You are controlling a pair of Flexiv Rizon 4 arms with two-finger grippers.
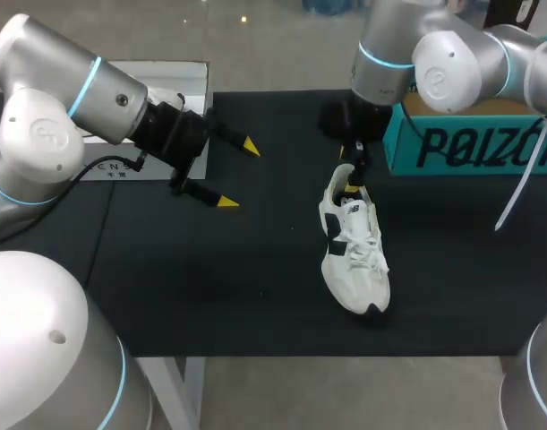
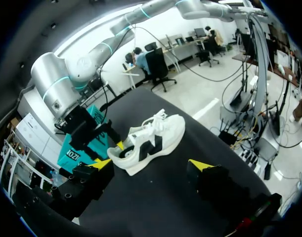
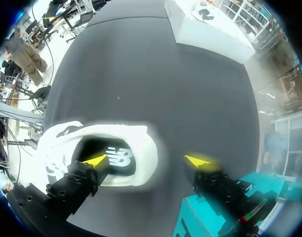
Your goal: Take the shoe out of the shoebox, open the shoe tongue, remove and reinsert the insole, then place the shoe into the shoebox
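I see one white shoe [image 1: 354,255] on the black table [image 1: 210,287]. My right end effector [image 1: 355,167] is wide open, with one finger inside the heel. My left end effector [image 1: 239,174] is open and holds nothing. One teal shoebox [image 1: 470,148] sits behind.

The table [image 1: 210,287] is lit evenly from overhead — only a faint shadow is cast beside the shoe [image 1: 354,260]. Bright highlights are carried on the left arm [image 1: 40,134] shell. In the right wrist view the white shoe is overexposed and ringed by a pale glow — its detail is washed out.
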